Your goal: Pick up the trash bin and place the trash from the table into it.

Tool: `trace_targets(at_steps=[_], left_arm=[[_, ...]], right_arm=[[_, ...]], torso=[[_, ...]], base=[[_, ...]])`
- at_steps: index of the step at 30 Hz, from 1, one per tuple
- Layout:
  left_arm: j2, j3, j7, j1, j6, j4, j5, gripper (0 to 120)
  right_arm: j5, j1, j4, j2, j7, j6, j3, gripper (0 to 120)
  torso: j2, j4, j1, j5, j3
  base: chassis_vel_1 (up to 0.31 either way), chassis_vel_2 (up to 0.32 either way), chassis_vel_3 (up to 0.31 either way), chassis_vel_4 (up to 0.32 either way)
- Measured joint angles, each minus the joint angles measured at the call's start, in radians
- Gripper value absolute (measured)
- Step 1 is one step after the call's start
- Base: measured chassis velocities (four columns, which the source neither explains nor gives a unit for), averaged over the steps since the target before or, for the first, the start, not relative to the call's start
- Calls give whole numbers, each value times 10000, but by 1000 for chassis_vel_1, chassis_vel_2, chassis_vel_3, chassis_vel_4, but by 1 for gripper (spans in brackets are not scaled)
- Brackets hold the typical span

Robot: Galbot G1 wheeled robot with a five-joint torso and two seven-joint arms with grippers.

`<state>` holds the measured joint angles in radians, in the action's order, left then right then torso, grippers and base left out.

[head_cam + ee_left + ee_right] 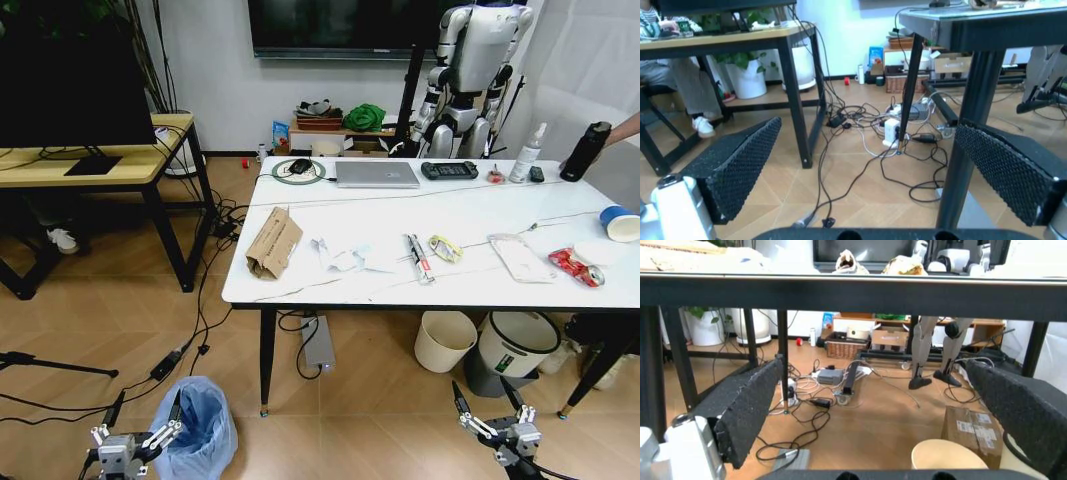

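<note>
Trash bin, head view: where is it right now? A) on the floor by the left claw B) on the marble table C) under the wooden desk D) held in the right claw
A: the trash bin stands on the floor beside the open left claw, short of the table.

Wood-look floor (pixel 100 320) strewn with cables (pixel 200 330), wooden desk (pixel 90 160) by a white wall (pixel 220 70).

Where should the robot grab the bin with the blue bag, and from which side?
Grip the bin by its bag-covered rim, coming down from above: it stands upright on the floor, mouth up, just right of the open left gripper, and the bulging bag hides its walls.
</note>
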<state>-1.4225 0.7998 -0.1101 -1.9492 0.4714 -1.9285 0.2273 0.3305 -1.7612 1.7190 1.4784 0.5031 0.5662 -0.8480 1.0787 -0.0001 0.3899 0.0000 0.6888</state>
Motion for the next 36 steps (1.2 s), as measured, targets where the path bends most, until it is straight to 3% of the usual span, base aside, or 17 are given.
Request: trace_targets(at_steps=[13,23,36], left_arm=[[-151,-12,12,142,27,496,-12,100],[-340,-110,22,351,158,1909,61,100],[-409,-177,17,299,192,2270,-40,100]], right_arm=[[-63,92,-268,83,-1,20,85,100],[-940,548,-1955,748,-8,337,312,100],[-1079,586,-2026,1158,-28,392,158,100]], torso=[[-686,0,-295,0,-391],[-1258,-1,-547,0,-712],[-1877,0,-814,-1,-1062]], base=[[0,0,0,0],[0,0,0,0],[0,0,0,0]])
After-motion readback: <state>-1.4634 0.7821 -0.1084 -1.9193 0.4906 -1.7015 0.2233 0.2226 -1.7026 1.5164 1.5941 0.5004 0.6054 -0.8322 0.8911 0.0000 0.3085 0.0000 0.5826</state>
